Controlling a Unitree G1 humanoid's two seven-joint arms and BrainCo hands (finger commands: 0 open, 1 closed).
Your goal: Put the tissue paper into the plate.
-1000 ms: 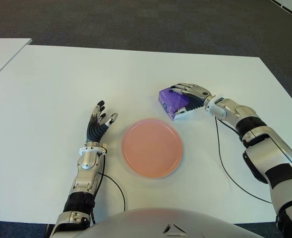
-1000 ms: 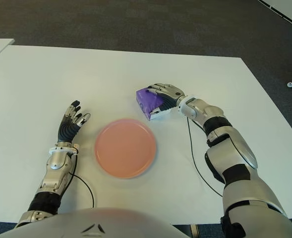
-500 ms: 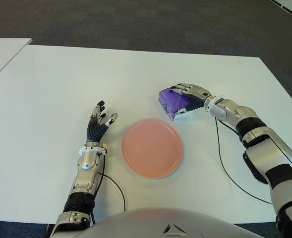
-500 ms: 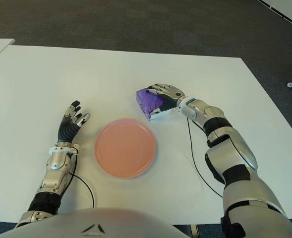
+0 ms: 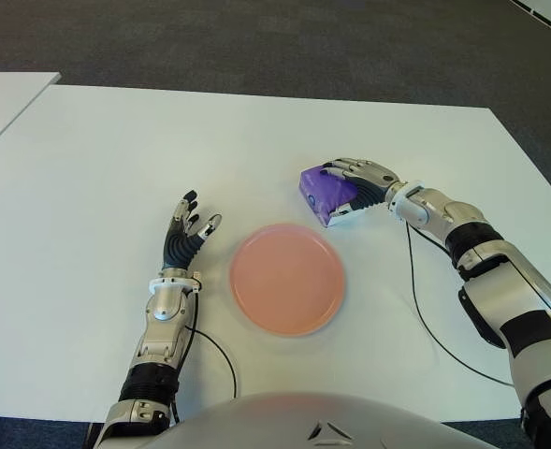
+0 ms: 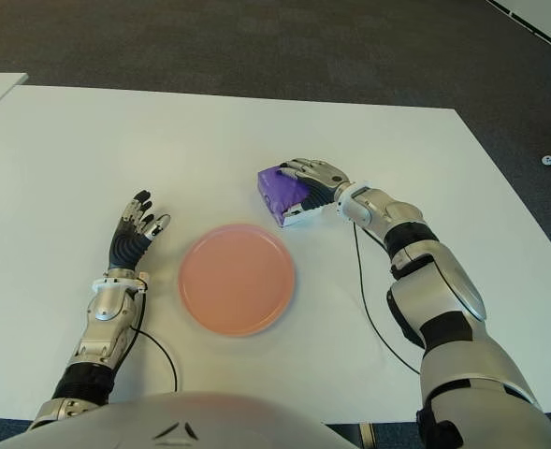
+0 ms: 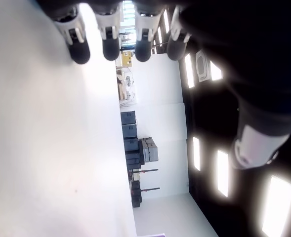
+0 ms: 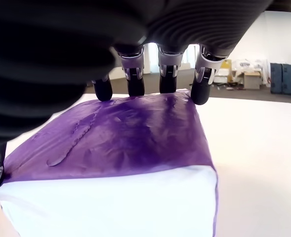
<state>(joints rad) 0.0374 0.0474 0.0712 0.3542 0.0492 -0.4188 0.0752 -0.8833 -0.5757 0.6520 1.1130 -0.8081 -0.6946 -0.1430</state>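
Note:
A purple tissue pack point(image 5: 325, 193) with a white end lies on the white table point(image 5: 116, 168), just beyond the far right rim of the round pink plate point(image 5: 287, 278). My right hand point(image 5: 359, 182) is curled over the pack from its right side. In the right wrist view its fingertips point(image 8: 135, 86) press along the far edge of the tissue pack point(image 8: 120, 136) while the thumb sits at the near corner. My left hand point(image 5: 188, 227) shows to the left of the plate, fingers spread and holding nothing.
A thin black cable point(image 5: 425, 323) runs over the table under the right forearm, and another point(image 5: 214, 351) loops by the left forearm. A second white table's corner point(image 5: 4, 103) shows at the far left. Dark carpet point(image 5: 284, 42) lies beyond the far edge.

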